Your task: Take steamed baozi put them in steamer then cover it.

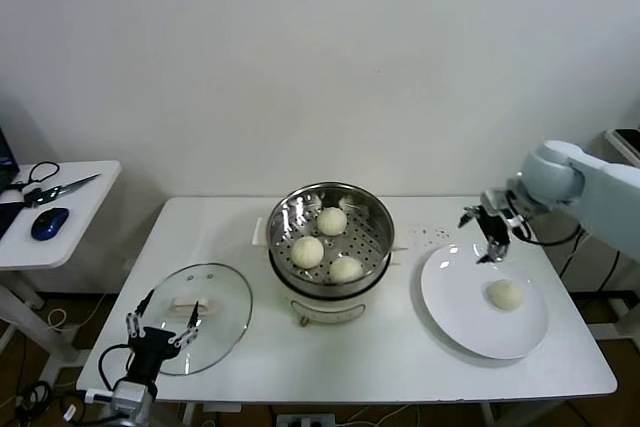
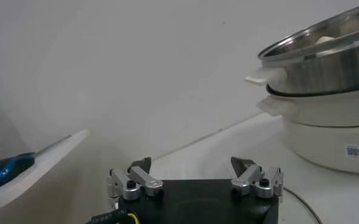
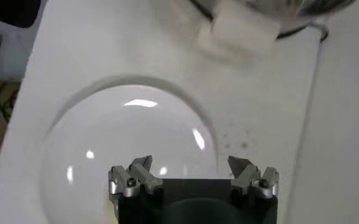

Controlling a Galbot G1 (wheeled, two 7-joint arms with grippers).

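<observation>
The steamer, a shiny steel basket on a cream pot base, stands mid-table with three steamed baozi inside. A fourth baozi lies on a white plate to its right. My right gripper hovers open above the plate's far left rim, apart from that bun; its wrist view shows the plate under the right gripper. The cover, a glass lid with a white bar handle, lies flat at front left. My left gripper is open over its near edge. Across the table from the left gripper stands the steamer.
A low side table at far left carries scissors and a blue mouse. The white wall runs close behind the table. The steamer's white side handle juts towards the plate. A black cord hangs by the right arm.
</observation>
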